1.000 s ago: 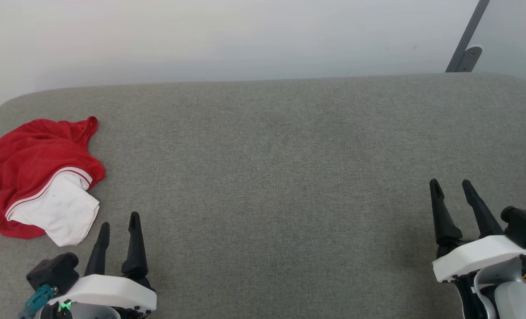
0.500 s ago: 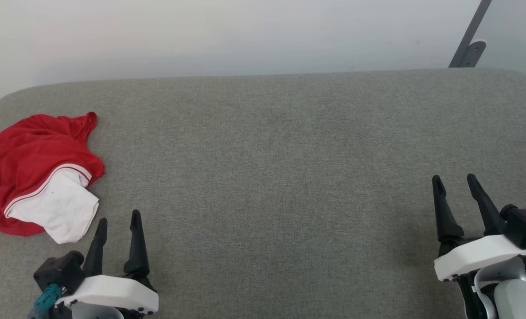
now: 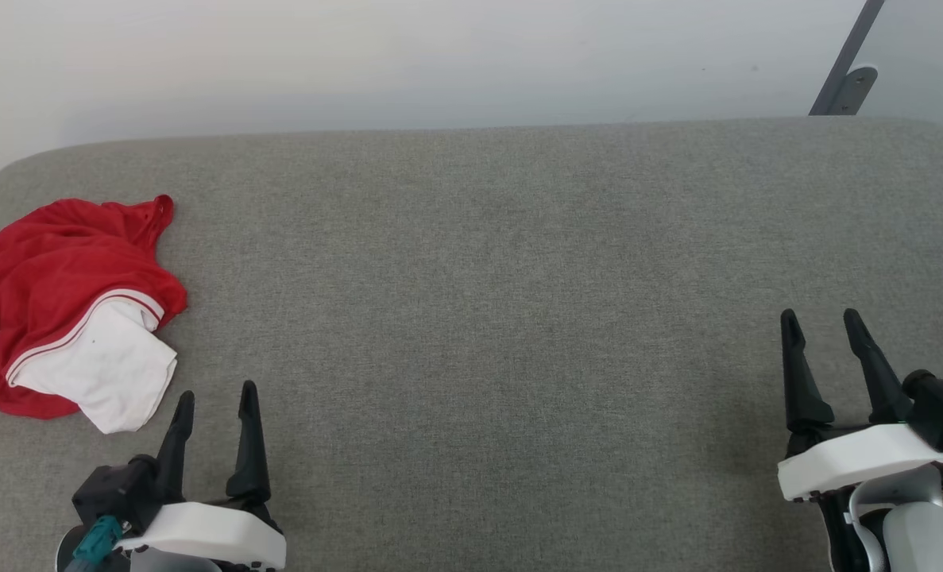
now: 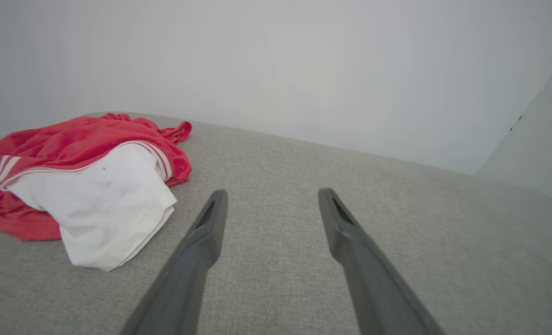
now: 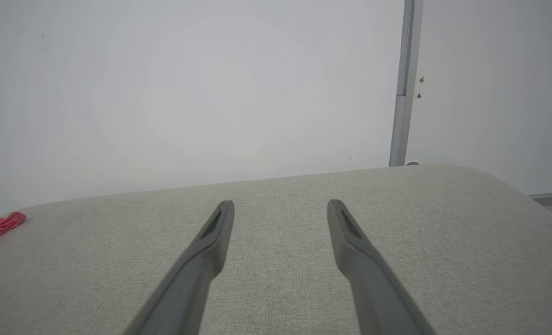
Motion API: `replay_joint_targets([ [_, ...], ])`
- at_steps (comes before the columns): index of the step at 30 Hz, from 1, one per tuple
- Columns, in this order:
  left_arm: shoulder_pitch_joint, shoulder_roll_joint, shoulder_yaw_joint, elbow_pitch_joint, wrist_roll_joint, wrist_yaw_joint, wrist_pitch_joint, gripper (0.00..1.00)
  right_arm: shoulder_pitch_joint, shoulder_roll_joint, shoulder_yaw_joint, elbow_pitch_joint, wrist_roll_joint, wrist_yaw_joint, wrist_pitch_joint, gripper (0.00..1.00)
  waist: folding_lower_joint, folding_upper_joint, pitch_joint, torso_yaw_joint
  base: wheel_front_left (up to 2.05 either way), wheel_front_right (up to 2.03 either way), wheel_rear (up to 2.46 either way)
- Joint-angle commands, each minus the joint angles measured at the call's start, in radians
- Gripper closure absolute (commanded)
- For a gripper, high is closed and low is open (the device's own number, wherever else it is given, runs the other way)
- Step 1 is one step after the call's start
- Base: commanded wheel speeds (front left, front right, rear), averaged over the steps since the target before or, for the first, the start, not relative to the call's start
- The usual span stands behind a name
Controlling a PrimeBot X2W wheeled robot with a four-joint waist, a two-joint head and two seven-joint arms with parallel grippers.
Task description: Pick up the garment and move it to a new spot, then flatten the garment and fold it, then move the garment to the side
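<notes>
Cloth first: the soft red T-shirt with white short sleeves and striped trim (image 3: pixel 58 278) is lying crumpled at the far left of the grey woven padded surface (image 3: pixel 479 318). In the head view it is running off the picture's left border, so we cannot tell how near it is lying to the surface's left edge. One white sleeve (image 3: pixel 106 373) is spreading out toward us over the red body.

Our left gripper (image 3: pixel 217 390) is hovering near that sleeve, to its right and closer to us, without touching it. Its two long dark fingers are standing well apart and are gripping nothing. In the left wrist view the sleeve's lower corner is lying just left of the left finger.

Our right gripper (image 3: pixel 821 313) is hanging well apart from the T-shirt, near the right side of the surface, its fingers likewise spread wide and holding nothing.

Between the two grippers open grey fabric is stretching flat across the whole middle, giving us broad room for moving. The far edge is running straight along a pale wall (image 3: pixel 439 56), and both far corners are curving round. A slanting grey metal bar (image 3: pixel 844 71) is rising just behind the far right corner. In the right wrist view a tip of red cloth is peeking in at the left border.
</notes>
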Motion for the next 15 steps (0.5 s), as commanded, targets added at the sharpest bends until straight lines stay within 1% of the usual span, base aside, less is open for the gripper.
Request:
replay_joint_targets([
  [1,0.005,-0.001,0.005,0.002,0.03,-0.009,-0.011,0.0,0.003,-0.004,-0.004,-0.007,-0.006,0.0,-0.012,0.0,0.0,0.0,0.003,0.0,0.0,0.0,0.0],
  [11,0.001,-0.006,0.017,0.016,0.079,-0.026,-0.028,0.0,0.005,0.01,-0.026,-0.016,-0.004,0.0,-0.029,0.0,0.0,0.0,0.011,0.0,0.0,0.0,0.0],
  [15,-0.009,-0.007,0.017,0.022,0.098,-0.034,-0.035,0.0,0.003,0.009,-0.026,-0.019,-0.014,0.0,-0.036,0.0,0.0,0.0,0.013,0.013,0.0,0.0,0.0],
])
